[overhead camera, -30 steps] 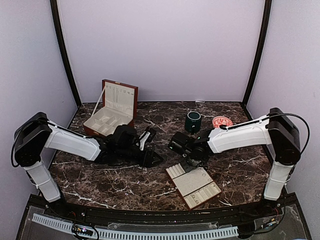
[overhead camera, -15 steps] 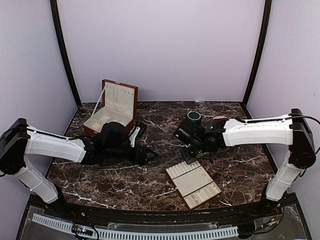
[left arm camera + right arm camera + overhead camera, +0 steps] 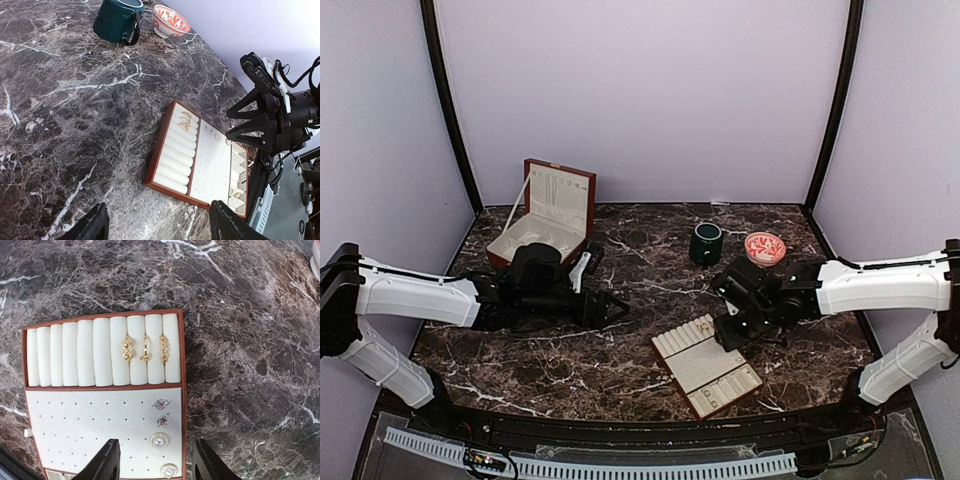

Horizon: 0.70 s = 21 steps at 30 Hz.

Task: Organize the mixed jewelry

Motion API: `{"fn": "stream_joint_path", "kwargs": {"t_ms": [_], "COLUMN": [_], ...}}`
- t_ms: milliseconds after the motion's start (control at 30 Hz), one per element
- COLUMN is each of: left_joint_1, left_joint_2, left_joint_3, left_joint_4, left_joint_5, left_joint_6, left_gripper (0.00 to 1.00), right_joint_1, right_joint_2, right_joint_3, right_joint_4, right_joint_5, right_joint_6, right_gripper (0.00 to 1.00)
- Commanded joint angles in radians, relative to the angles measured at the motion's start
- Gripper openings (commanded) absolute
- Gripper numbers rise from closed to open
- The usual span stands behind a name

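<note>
The jewelry sits in the flat cream-padded tray point(image 3: 705, 366). In the right wrist view, three gold rings point(image 3: 145, 349) are slotted in the tray's rolls. Two pink-stone studs point(image 3: 161, 410) and two pearl studs point(image 3: 159, 441) are pinned on the dotted pad point(image 3: 90, 425). My right gripper point(image 3: 156, 466) is open and empty, hovering over the pearl studs at the tray's far right edge point(image 3: 738, 335). My left gripper point(image 3: 615, 308) is open and empty, low over the marble left of the tray. In the left wrist view point(image 3: 160, 230) it faces the tray point(image 3: 210, 165).
A dark green mug point(image 3: 706, 243) and a red-and-white bowl point(image 3: 764, 246) stand at the back right. The red-brown wooden box point(image 3: 542, 217) stands open at the back left. Small gold pieces lie in the tray's end compartments point(image 3: 234, 192).
My right gripper has moved from over the tray's rolls, right and toward the near edge, to the tray's far right edge. My left gripper has drawn back slightly to the left.
</note>
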Motion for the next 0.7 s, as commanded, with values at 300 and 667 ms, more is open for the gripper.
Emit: {"fn": "stream_joint_path", "kwargs": {"t_ms": [300, 667], "left_joint_1": [0.007, 0.008], "left_joint_2": [-0.004, -0.004], "left_joint_3": [-0.013, -0.012], "left_joint_4": [0.017, 0.009], "left_joint_5": [0.04, 0.032], "left_joint_6": [-0.036, -0.03], "left_gripper": [0.71, 0.72], "right_joint_1": [-0.144, -0.201], "right_joint_2": [0.088, 0.179], "right_joint_3": [0.016, 0.028], "right_joint_4": [0.22, 0.285], "right_joint_5": [-0.094, -0.138], "right_joint_6": [0.018, -0.008], "right_gripper": [0.79, 0.84]}}
